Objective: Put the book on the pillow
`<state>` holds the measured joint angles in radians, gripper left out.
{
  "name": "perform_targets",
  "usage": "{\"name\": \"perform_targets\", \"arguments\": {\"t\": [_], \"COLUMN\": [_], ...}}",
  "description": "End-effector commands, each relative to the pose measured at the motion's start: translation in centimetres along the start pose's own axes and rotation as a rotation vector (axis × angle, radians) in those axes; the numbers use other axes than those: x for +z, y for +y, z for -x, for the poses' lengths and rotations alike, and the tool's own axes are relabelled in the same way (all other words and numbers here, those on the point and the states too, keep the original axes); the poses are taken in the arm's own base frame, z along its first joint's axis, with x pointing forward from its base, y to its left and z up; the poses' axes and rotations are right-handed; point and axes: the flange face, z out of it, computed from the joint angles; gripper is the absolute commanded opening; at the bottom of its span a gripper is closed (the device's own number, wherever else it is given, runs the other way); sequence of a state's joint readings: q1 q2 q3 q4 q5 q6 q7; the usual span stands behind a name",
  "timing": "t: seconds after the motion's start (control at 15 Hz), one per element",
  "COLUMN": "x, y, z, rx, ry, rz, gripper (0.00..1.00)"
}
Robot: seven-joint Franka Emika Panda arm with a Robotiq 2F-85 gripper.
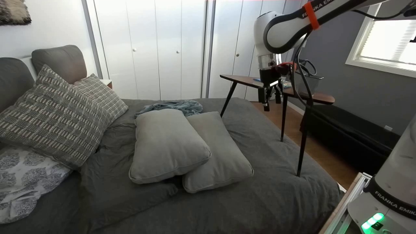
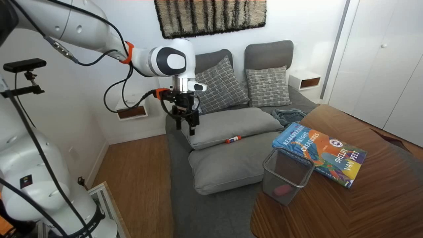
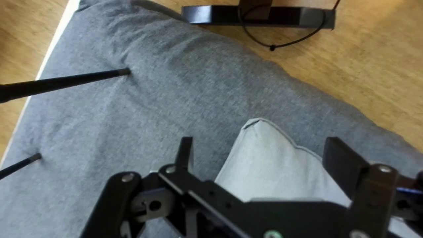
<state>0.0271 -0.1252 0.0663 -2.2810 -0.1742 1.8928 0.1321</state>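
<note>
While your wrist view shows the gripper (image 3: 260, 148) with fingers spread wide and a pillow (image 3: 274, 168) visible between them, only an exterior view lets you read the title of the book (image 2: 325, 148), cover up on the wooden table (image 2: 330, 215).

"REMARKABLY BRIGHT CREATURES" on book (image 2: 325, 150)

book (image 2: 325, 153) on table (image 2: 373, 198), beside container (image 2: 286, 177); on bed (image 1: 269, 191), 1 pillow (image 1: 169, 146) partly atop another pillow (image 1: 224, 157).
</note>
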Motion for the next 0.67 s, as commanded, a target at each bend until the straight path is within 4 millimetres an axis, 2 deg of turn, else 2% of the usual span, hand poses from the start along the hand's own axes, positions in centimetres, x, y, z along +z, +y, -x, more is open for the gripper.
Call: {"name": "perform_targets", "arguments": {"t": [0.0,0.33,0.6], "x": [-1.6,-3.4,-2.8], "y": [2.4,7.0,10.8], "z": [-2.5,-5.8,-7.8], "rx": [0.071,0.135,0.221], "ry": [0.083,0.186,0.253], "rz": [0.175,0.45,0.656], "gripper": [1.0,1.0,1.0]}}
